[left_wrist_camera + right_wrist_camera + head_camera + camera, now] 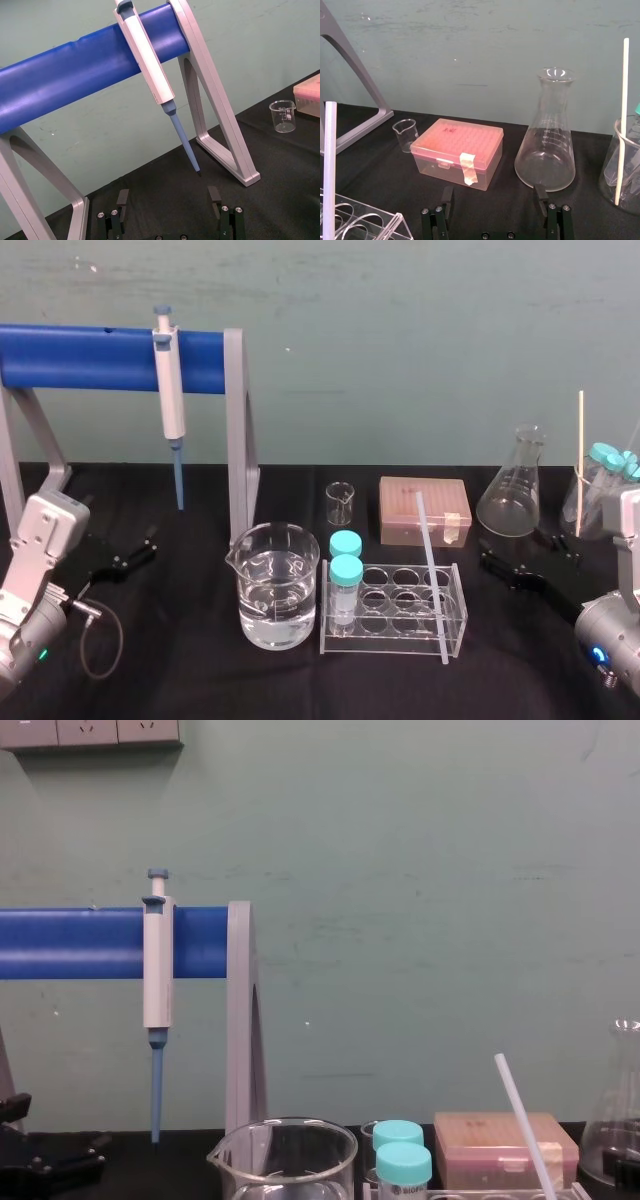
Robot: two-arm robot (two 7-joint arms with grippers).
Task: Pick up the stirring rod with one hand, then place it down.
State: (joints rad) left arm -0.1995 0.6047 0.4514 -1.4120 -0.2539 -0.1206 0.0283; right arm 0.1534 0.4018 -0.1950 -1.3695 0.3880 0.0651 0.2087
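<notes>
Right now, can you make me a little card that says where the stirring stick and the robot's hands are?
Stirring rod: leaning tilted in the clear tube rack, not held
Left gripper: open, low by the pipette stand
Right gripper: open, low before the pink box and flask
Pipette: hanging from the blue bar
Beaker: clear liquid, left of the rack

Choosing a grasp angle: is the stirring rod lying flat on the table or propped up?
Propped up, tilted: the stirring rod rises at a slant from the test tube rack, upper end in the air.
</notes>
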